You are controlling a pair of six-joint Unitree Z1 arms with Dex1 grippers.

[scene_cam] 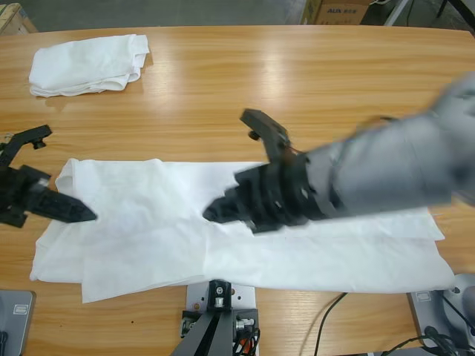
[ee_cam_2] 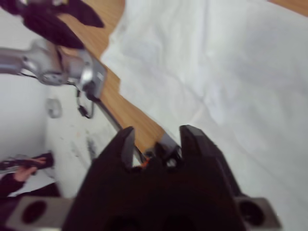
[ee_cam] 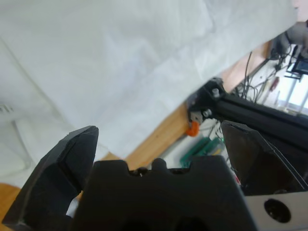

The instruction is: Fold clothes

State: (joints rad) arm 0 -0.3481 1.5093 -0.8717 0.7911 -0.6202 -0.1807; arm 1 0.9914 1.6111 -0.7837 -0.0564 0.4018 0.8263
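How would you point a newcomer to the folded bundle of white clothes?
On the wooden table, look to the far left corner in the high view. The folded white bundle lies there alone, small and compact, apart from the large white T-shirt spread flat along the near edge.

You were working in a robotics lab: a wooden table [scene_cam: 297, 67], black aluminium rig framing [ee_cam: 260, 113], loose cables [ee_cam: 250, 67], cardboard boxes [scene_cam: 341, 11].

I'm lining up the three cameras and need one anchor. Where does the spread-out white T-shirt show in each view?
High view: the spread T-shirt lies across the table's near half, below both arms.
Left wrist view: it fills the upper left, beyond the left hand.
Right wrist view: it fills the upper right.
Shared landmark: the wooden table edge bordering the shirt.
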